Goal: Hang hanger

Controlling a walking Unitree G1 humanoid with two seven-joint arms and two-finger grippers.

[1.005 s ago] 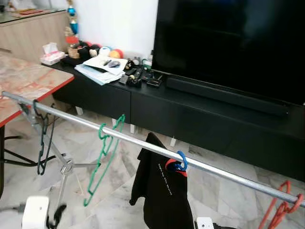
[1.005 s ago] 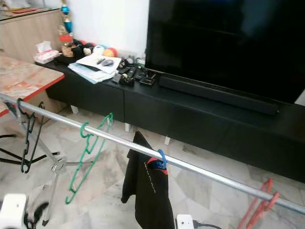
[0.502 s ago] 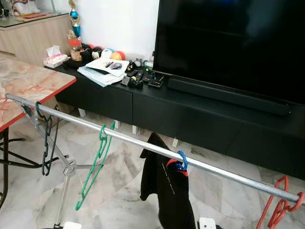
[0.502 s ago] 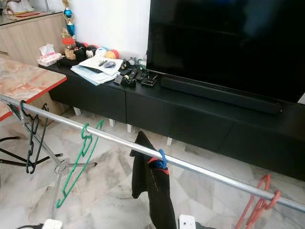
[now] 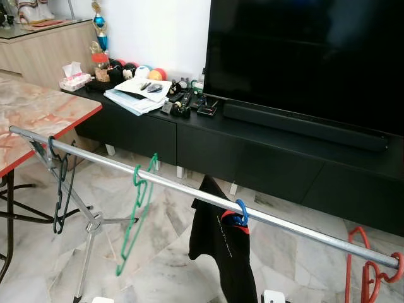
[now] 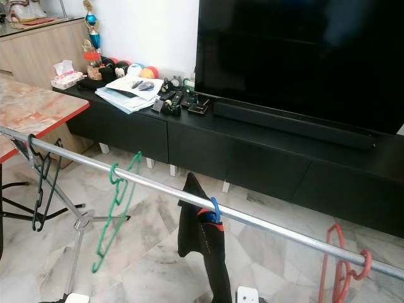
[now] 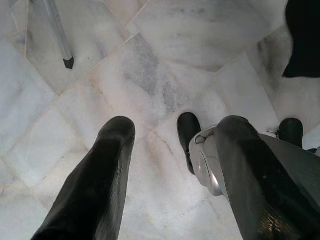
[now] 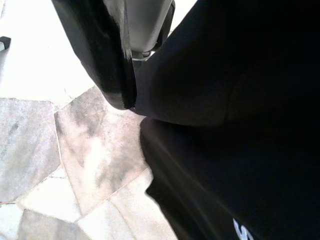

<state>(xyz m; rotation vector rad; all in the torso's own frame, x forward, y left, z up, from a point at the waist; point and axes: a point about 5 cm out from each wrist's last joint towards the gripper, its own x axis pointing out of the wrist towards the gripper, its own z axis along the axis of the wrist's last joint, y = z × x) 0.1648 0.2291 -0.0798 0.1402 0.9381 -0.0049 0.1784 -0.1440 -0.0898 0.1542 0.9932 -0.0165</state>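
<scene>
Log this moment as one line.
rail: four hangers on | blue hanger: hooked, carrying black shirt | left gripper: open, over floor | right gripper: beside shirt

Home living rm: big black flat-screen TV (image 5: 303, 60) on long low black media cabinet (image 5: 252, 151), white marble-tile floor (image 7: 165, 75) beneath left gripper (image 7: 175, 165), silver metal clothes rail (image 5: 189, 189) w/ plastic hangers (image 5: 136, 214).

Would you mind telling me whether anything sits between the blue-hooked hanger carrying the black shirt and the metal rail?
Nothing visible does: the blue-hooked hanger with the black shirt already hooks over the metal rail, between the green hanger and the red hanger.
</scene>
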